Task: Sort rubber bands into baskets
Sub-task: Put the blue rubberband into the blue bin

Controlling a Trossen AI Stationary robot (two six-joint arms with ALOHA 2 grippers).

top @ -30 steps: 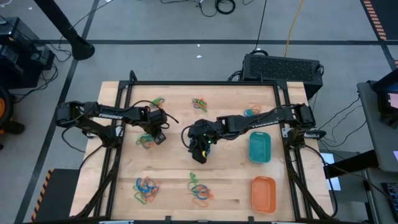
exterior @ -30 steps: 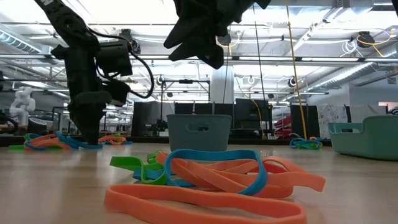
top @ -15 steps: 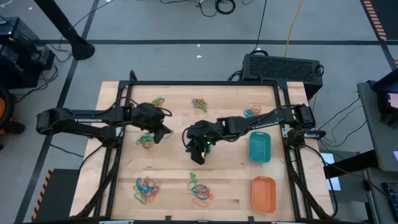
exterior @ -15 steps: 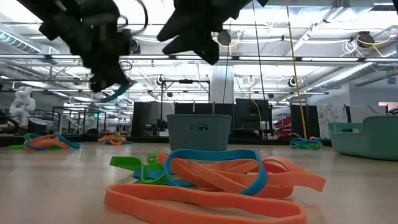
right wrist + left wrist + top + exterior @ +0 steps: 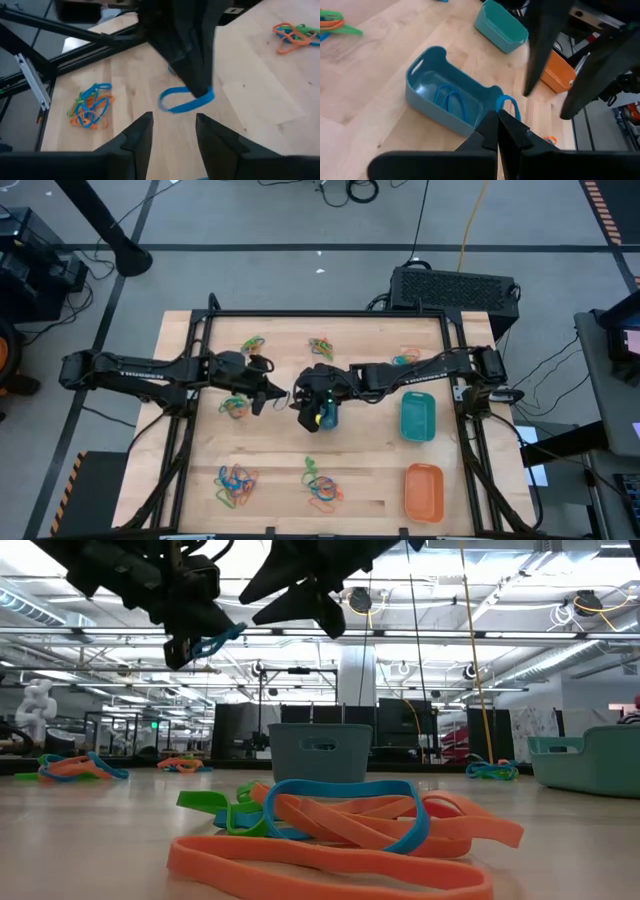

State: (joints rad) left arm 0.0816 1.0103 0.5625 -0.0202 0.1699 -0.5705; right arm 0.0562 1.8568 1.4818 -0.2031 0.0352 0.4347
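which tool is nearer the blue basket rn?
Right. The right tool is open, directly above the blue basket. The left tool, shut on a blue rubber band, hangs just off the basket's left side.

You have three baskets on the table: one blue (image 5: 447, 102), one teal (image 5: 417, 418), one orange (image 5: 423, 491). Six loose heaps of rubber bands (image 5: 234, 487) lie scattered; individual bands are too tangled to count. Two arms work overhead.

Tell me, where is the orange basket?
The orange basket sits at the table's front right corner in the high view, just in front of the teal-green basket.
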